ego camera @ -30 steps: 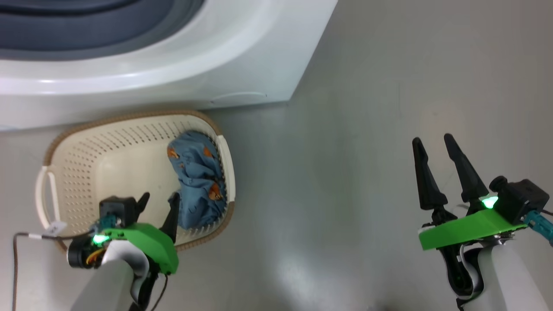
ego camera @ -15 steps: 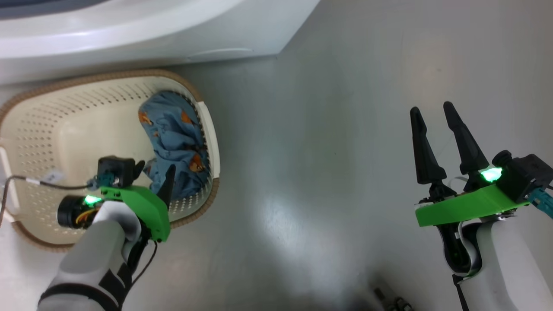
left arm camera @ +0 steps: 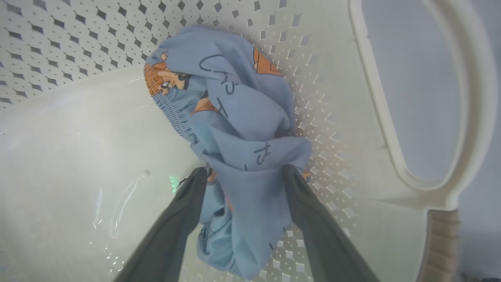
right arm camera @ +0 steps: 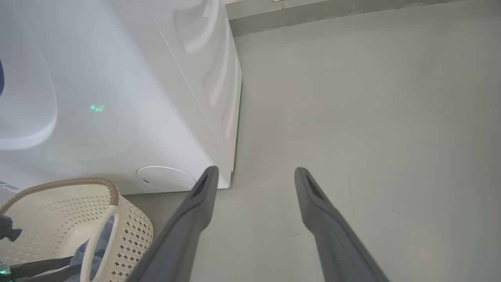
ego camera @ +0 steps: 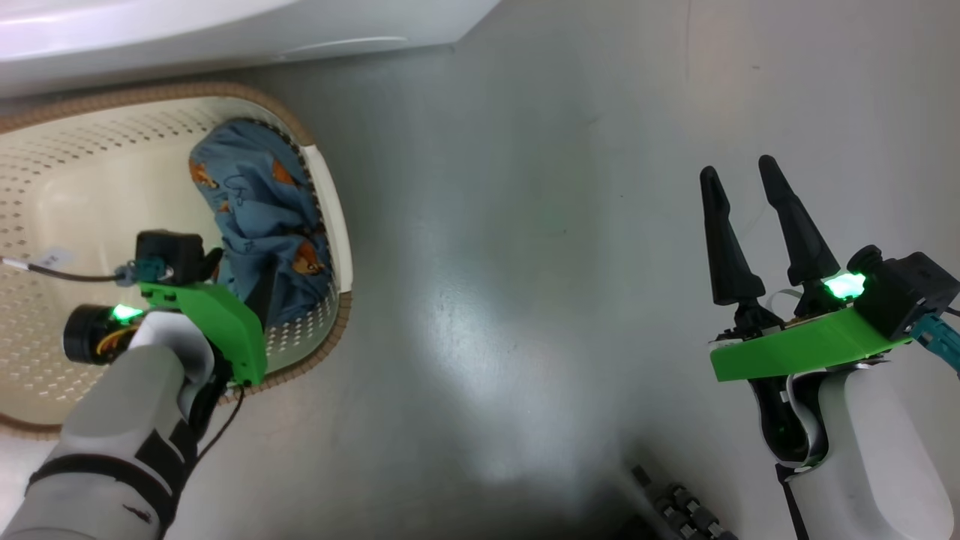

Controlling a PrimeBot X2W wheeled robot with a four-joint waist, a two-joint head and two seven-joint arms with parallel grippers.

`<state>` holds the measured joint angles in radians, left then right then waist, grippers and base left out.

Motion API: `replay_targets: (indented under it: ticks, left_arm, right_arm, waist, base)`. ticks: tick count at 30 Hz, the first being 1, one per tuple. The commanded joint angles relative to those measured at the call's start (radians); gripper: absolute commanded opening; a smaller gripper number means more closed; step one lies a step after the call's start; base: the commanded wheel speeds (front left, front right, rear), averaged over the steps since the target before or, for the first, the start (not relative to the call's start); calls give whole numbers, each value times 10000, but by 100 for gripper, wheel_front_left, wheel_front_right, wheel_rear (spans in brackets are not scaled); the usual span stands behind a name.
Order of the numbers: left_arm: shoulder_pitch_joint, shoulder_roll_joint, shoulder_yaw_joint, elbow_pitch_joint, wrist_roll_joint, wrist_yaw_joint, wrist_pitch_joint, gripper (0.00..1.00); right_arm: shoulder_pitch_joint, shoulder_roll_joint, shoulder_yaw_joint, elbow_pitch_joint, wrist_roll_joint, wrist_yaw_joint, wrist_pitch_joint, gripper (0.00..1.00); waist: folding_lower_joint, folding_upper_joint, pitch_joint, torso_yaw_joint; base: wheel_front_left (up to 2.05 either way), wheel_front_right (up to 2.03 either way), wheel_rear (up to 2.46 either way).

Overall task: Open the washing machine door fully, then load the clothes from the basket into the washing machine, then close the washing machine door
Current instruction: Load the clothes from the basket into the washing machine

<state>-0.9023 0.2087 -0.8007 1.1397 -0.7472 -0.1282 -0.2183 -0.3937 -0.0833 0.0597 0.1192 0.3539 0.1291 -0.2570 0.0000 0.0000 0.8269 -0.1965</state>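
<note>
Saw the basket (ego camera: pixel 90 135) at far left on the grey floor (ego camera: pixel 525 262), tucked right against the foot of the washing machine (ego camera: pixel 225 30). Found the left gripper (ego camera: pixel 236 277) dipped inside it, jaws spread wide – not clamped – fingers (left arm camera: pixel 172 227) straddling a fold of the clothes (ego camera: pixel 255 202). Read cloth touching the inner face of both fingers in the left wrist view; couldn't confirm any real hold. Found the clothes bunched into one light-blue heap with orange prints, pressed against the basket's right end wall, just beside the handle (left arm camera: pixel 481 98). Crossed a stretch of floor with a pale glare patch further right. Saw the right gripper (ego camera: pixel 736 169) at far right, well apart from the basket, hovering over the floor – jaws parted and empty.
</note>
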Motion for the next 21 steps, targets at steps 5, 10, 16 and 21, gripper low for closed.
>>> replay_targets:
  ticks: [5,10,16,21]
  left_arm:
    - [-236,444,-266,93,-572,-25,10,100]
    - [-346,487,-672,5,-1168,-25,117,17]
    - [-319,527,-1211,-232,-1874,-25,144,0]
    - [-219,535,-1468,-225,-2437,-25,-99,0]
  right_arm:
    - [114,76,286,-273,29,16,-48,100]
    - [173,108,322,-306,19,16,-48,100]
    - [260,69,247,-278,-9,16,-48,100]
    - [267,23,225,-218,-45,16,-48,100]
  waist:
    - [0,0,192,-164]
    - [0,0,183,-220]
    - [0,0,-2,-169]
    - [0,0,-308,-15]
  base:
    - [0,0,0]
    - [0,0,0]
    - [0,0,0]
    - [0,0,0]
